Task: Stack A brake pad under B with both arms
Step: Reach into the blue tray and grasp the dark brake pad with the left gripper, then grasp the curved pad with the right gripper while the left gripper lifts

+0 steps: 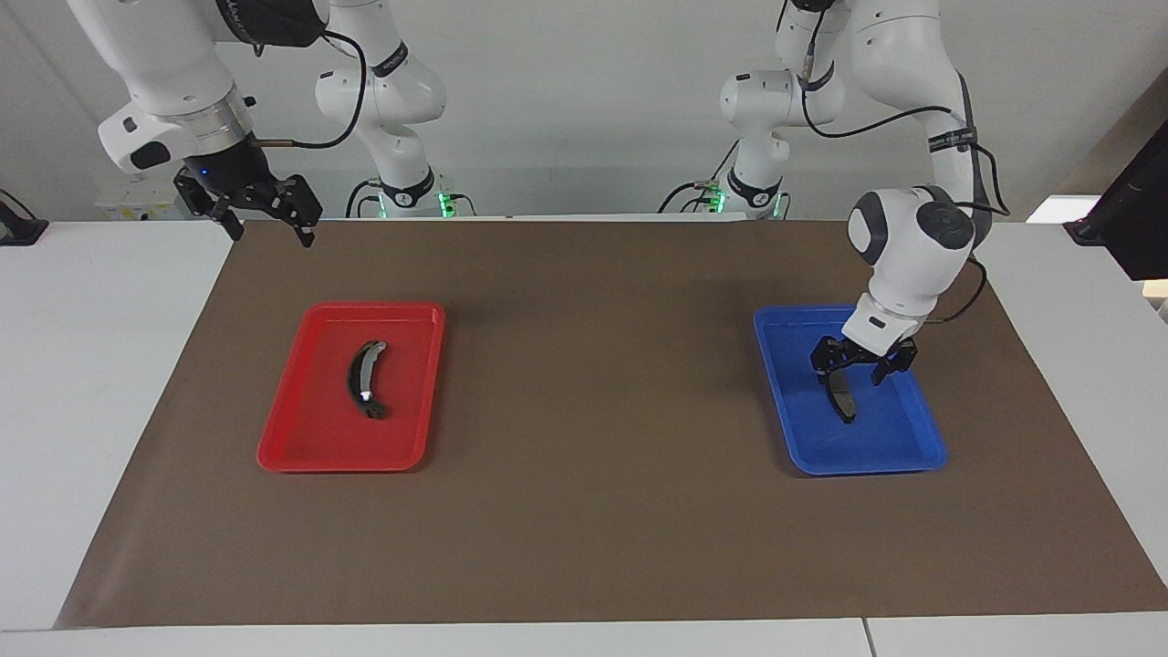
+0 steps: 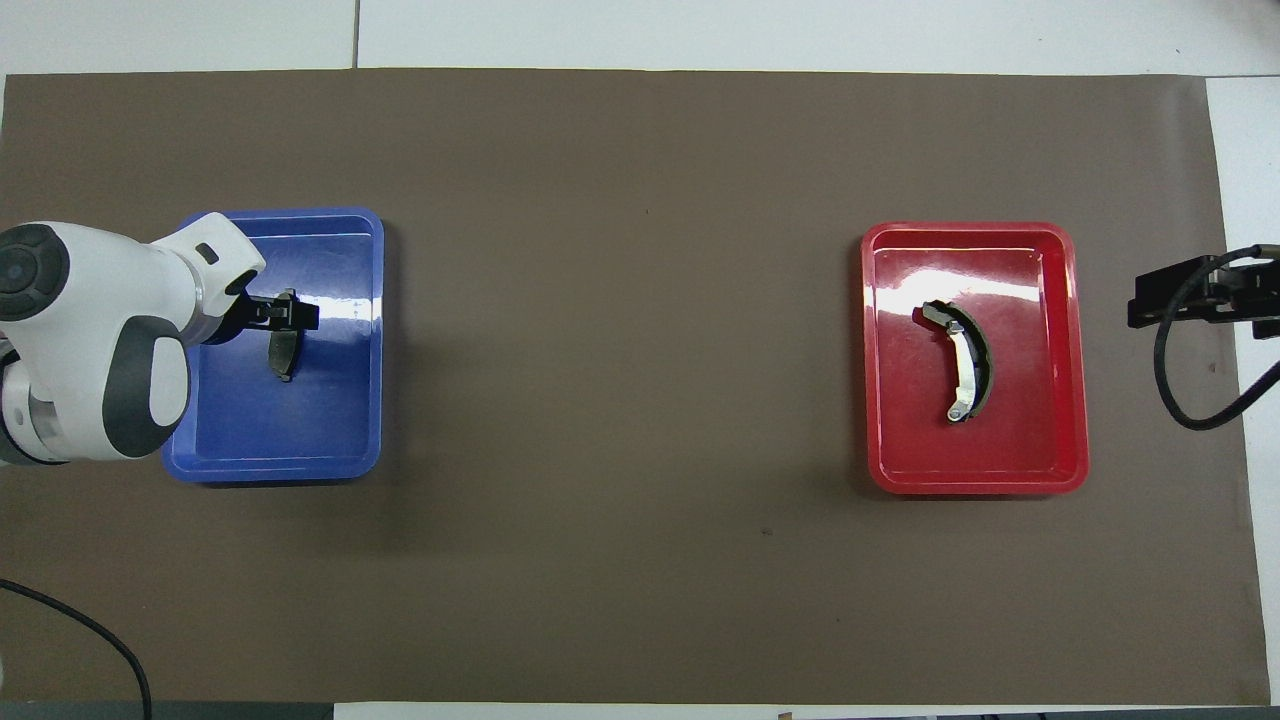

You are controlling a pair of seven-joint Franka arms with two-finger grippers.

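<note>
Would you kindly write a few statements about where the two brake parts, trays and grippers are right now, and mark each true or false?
1. The short pad lies in the blue tray. True.
2. The crescent shoe lies in the blue tray. False: it lies in the red tray.
3. The left gripper is low over the short pad. True.
4. The right gripper holds the crescent shoe. False: it waits open, up by the mat's edge.
5. The pad is stacked under the shoe. False: they lie in separate trays.
</note>
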